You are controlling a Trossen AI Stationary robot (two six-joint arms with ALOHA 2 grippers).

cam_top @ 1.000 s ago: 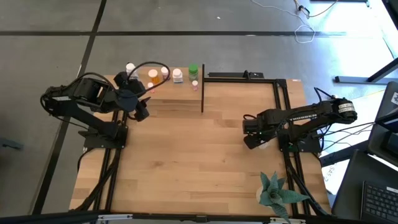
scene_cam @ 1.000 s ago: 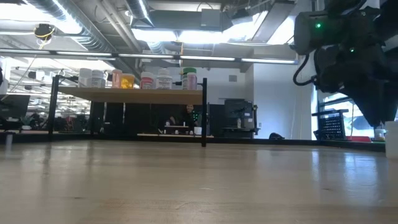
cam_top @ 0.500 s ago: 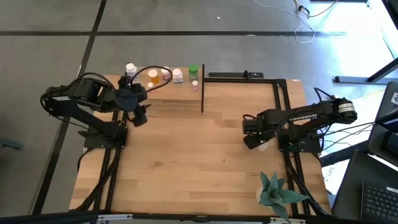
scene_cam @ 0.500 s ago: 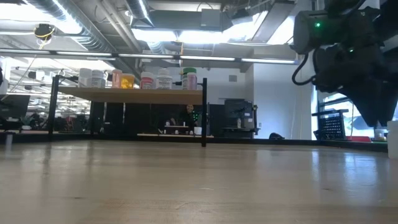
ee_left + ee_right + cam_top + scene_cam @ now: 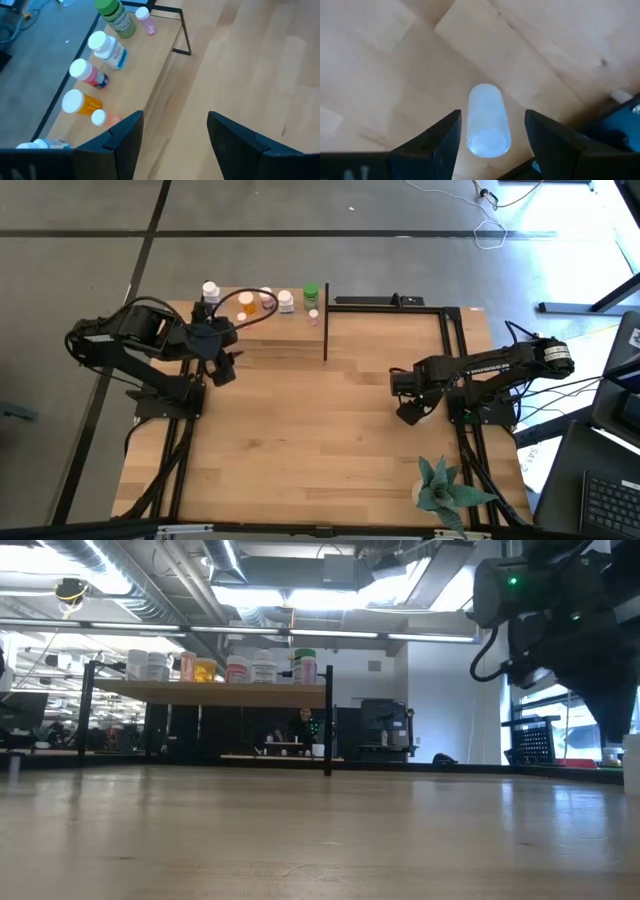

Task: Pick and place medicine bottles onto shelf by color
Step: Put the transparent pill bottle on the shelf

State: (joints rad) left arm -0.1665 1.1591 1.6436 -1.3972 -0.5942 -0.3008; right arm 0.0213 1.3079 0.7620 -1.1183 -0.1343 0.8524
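Overhead, the right gripper [image 5: 412, 414] hung low over the table's right side, its fingers [image 5: 437, 145] spread on either side of a white bottle [image 5: 488, 120] standing on the wood, not pressing it. Meanwhile the left gripper [image 5: 222, 367] hovered just beside the shelf [image 5: 270, 323] with its jaws apart and empty. Seven other bottles stood in a row on the shelf, among them a green bottle [image 5: 116, 16] and an orange bottle [image 5: 81, 104].
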